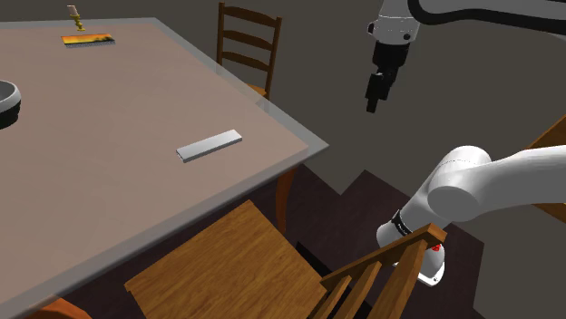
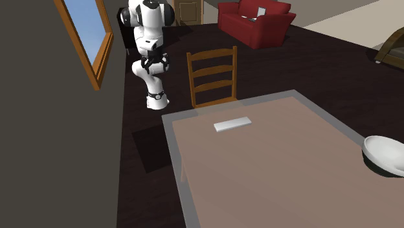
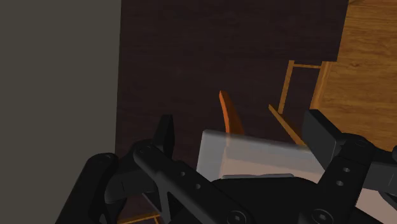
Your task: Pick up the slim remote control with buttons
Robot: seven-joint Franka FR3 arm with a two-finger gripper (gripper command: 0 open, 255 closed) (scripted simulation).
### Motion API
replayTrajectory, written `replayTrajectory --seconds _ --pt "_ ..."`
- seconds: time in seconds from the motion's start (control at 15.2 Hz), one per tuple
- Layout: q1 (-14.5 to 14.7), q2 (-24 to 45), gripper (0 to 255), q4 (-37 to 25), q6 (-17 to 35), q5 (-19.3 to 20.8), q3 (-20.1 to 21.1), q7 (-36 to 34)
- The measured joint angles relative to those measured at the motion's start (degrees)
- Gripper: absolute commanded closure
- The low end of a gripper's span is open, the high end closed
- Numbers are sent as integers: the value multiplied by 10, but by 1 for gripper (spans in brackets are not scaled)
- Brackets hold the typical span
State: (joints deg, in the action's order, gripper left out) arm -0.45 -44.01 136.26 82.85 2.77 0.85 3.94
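The slim remote (image 1: 209,145) is a plain light-grey slab lying flat near the table's edge, towards the corner by the arm; it is also in the second exterior view (image 2: 232,123). My black gripper (image 1: 373,100) hangs in the air off the table, past that corner, well to the right of the remote in the shoulder view. It points downwards at the dark floor. In the wrist view its two fingers (image 3: 167,135) stand apart with nothing between them, and the table's corner (image 3: 254,156) lies below the gripper (image 3: 245,137).
The table (image 1: 109,109) has a brown top with a pale rim. A wooden chair (image 1: 247,36) stands at its far side, another (image 1: 236,263) near the stand. A bowl (image 2: 385,155) and an orange flat item (image 1: 87,39) lie far from the remote.
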Motion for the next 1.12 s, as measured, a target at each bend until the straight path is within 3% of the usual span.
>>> replayTrajectory --seconds 0.26,1.12 --pt "11 32 0 0 36 2 -2 23" --pt "71 282 0 -107 213 3 -4 174"
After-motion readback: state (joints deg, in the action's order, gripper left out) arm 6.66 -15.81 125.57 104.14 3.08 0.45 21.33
